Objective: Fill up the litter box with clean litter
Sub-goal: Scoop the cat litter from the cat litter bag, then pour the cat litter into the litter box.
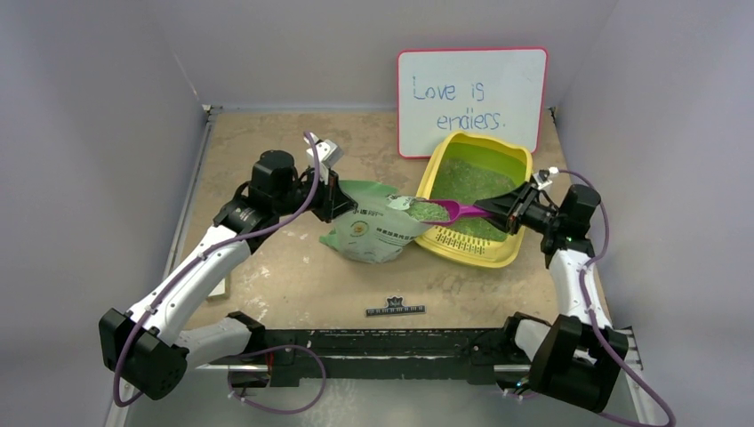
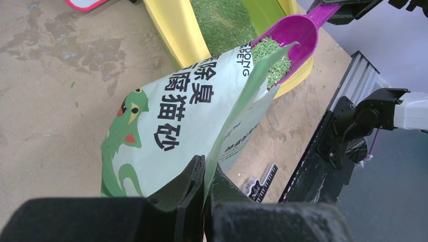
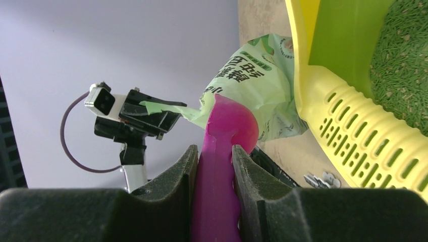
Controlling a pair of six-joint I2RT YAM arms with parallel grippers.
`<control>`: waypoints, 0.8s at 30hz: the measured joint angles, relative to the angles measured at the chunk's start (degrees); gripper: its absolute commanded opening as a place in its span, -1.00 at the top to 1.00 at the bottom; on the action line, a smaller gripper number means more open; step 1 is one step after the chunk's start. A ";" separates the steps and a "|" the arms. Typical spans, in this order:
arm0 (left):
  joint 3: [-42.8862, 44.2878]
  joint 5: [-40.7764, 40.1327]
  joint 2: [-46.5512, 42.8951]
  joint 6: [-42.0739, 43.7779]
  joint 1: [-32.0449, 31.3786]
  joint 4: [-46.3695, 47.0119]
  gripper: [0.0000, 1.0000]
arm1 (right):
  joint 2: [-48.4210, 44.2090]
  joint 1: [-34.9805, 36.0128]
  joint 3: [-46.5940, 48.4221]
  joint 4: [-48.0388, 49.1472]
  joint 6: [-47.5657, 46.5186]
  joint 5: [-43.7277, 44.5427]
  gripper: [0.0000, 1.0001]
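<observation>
Already done: fine green granules of clean litter (image 1: pixel 471 182) cover the floor of the shallow yellow plastic litter box (image 1: pixel 471 245), at three o'clock on the tan table (image 1: pixel 284 276);
Left to do: we judge more loads are needed;
Right gripper (image 3: pixel 214 151): partly open, clamped on the heaped magenta plastic scoop (image 1: pixel 461 213), nine o'clock of the box;
Left gripper (image 2: pixel 204 166): fully closed, pinching the pale green printed plastic bag (image 1: pixel 373 233);
Hidden: what remains in the bag; how deep the fill is.
</observation>
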 measured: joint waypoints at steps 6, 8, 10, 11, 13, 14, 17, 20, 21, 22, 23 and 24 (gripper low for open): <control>0.00 -0.39 -0.26 0.00 0.02 -0.04 1.00 | -0.44 -2.78 -0.02 -2.93 -2.05 -1.68 1.00; 0.00 -0.39 -0.26 0.00 0.02 -0.07 1.00 | -0.44 -3.34 -0.02 -3.45 -2.58 -2.36 1.00; 0.00 -0.39 -0.26 0.00 0.02 -0.04 1.00 | -0.46 -4.26 -0.02 -3.98 -2.99 -3.08 1.00; 0.00 -0.39 -0.26 0.00 0.02 -0.02 1.00 | -0.46 -4.83 -0.02 -4.26 -3.21 -3.34 1.00; 0.00 -0.52 -0.26 0.00 0.02 0.00 1.00 | -0.46 -6.21 -0.02 -4.81 -3.58 -4.20 1.00; 0.00 -0.57 -0.26 0.00 0.04 0.04 1.00 | -0.46 -6.69 -0.02 -5.01 -3.74 -4.44 1.00; 0.00 -0.70 -0.26 0.00 0.04 0.24 1.00 | -0.46 -7.98 -0.02 -5.40 -4.11 -5.25 1.00; 0.00 -0.76 -0.26 0.00 0.04 0.35 1.00 | -0.46 -8.46 -0.02 -5.38 -4.22 -5.64 1.00; 0.00 -0.76 -0.26 0.00 0.04 0.35 1.00 | -0.46 -8.55 -0.02 -5.27 -4.09 -5.66 1.00; 0.00 -0.76 -0.26 0.00 0.04 0.37 1.00 | -0.48 -8.57 0.00 -5.05 -3.89 -5.66 1.00; 0.00 -0.76 -0.26 0.00 0.04 0.39 1.00 | -0.57 -8.66 -0.02 -4.68 -3.45 -5.68 1.00; 0.00 -0.76 -0.26 0.00 0.04 0.39 1.00 | -0.70 -8.79 -0.09 -4.15 -2.91 -5.66 1.00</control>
